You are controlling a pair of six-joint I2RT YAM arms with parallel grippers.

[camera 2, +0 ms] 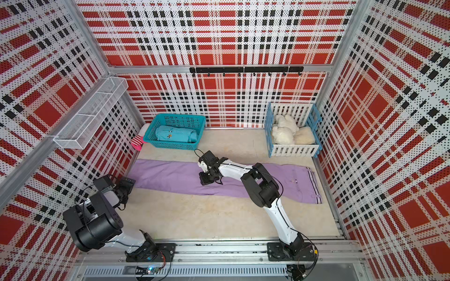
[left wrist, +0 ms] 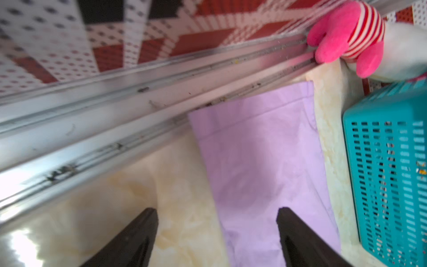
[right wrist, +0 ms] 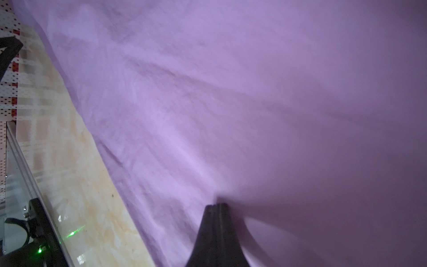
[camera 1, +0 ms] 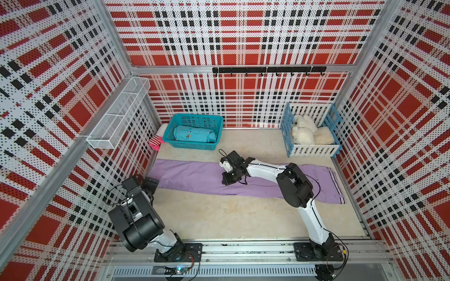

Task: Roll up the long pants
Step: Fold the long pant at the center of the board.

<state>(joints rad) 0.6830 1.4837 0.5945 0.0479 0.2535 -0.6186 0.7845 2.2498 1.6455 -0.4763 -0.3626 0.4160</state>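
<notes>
The long pants (camera 1: pixel 190 174) lie flat and stretched across the table in both top views, leg cuffs at the left wall, striped waistband (camera 1: pixel 337 187) at the right. My right gripper (camera 1: pixel 227 180) is over the pants' middle; in the right wrist view it (right wrist: pixel 216 204) is shut, its tips pressing into the lilac cloth (right wrist: pixel 231 92), with nothing seen between them. My left gripper (camera 1: pixel 151 183) hovers at the cuff end. In the left wrist view it (left wrist: pixel 217 209) stands open, one finger over the pants (left wrist: pixel 261 150), the other over bare table.
A teal basket (camera 1: pixel 194 147) holding a rolled teal garment (camera 1: pixel 194 133) stands behind the pants at the left, a pink striped plush toy beside it. A blue-and-white crate (camera 1: pixel 314 152) with white plush sits back right. A wire shelf (camera 1: pixel 117 114) hangs on the left wall.
</notes>
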